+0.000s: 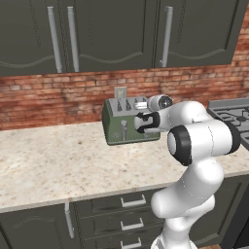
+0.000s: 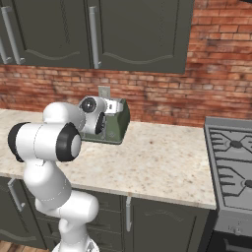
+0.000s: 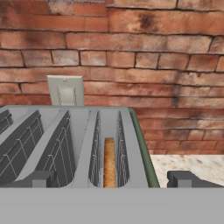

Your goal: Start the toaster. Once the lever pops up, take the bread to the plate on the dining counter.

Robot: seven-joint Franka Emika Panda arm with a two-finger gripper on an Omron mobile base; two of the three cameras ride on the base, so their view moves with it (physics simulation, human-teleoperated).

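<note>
1. Hovering at the olive-green toaster [image 1: 119,125] front, your gripper [image 3: 113,180] has its jaws apart, holding nothing.
2. You see the bread [image 3: 109,162] sunk in the rightmost slot, 12 o'clock from the fingertips [image 3: 180,178].
3. Toaster sits on the beige counter [image 1: 58,165], wall outlet [image 3: 65,90] at 11 o'clock.

The boxy olive-green toaster with the steel top [image 1: 127,124] is sitting upright on the speckled beige countertop against the brick wall, right before my hand. A golden-brown bread slice [image 3: 109,162] is standing on edge, sunk deep in its rightmost slot.
</note>
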